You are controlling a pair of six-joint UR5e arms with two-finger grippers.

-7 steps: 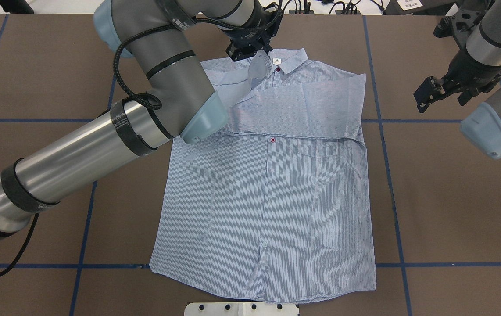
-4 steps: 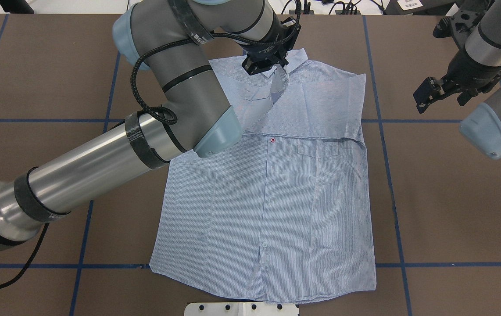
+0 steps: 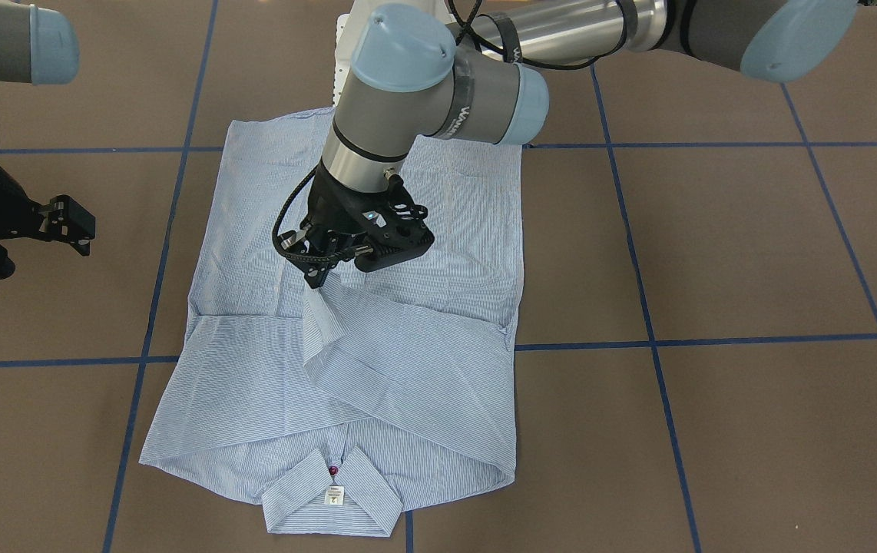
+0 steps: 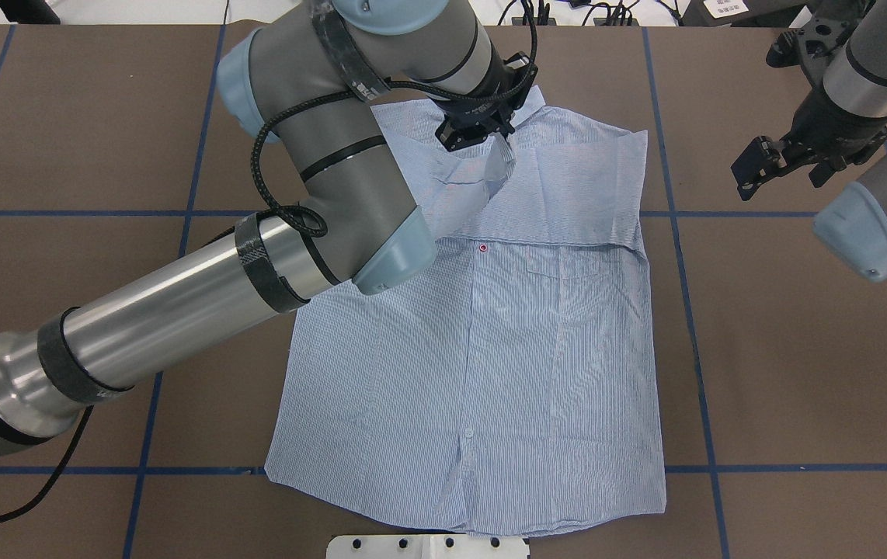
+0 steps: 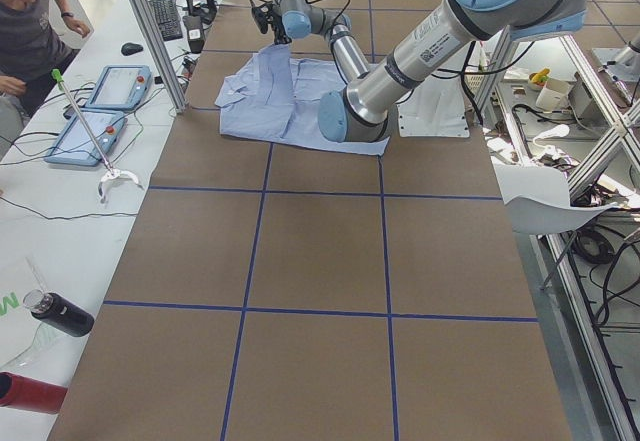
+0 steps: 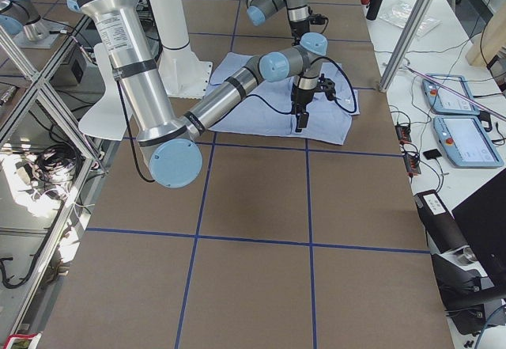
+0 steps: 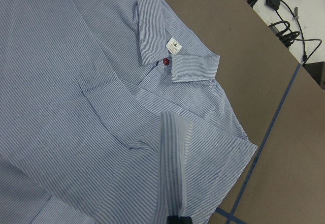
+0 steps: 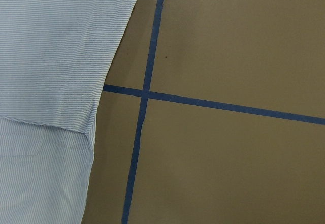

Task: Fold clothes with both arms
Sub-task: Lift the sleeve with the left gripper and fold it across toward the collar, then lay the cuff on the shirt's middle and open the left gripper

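Blue-and-white striped, the shirt [image 4: 490, 349] is laid flat, front up, on the brown table [image 4: 801, 349], with its hem nearest the robot's base. Further out, one sleeve is folded across the chest. The cuff [image 4: 502, 159] of the other sleeve is pinched between the closed fingers of the left gripper [image 4: 499, 133] and held raised above the fabric, over the chest. The right gripper [image 4: 750, 167] is held over bare table beside the shirt's shoulder, its jaws parted and nothing gripped.

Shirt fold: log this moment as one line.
left gripper: shut on sleeve above shirt | right gripper: open, off shirt
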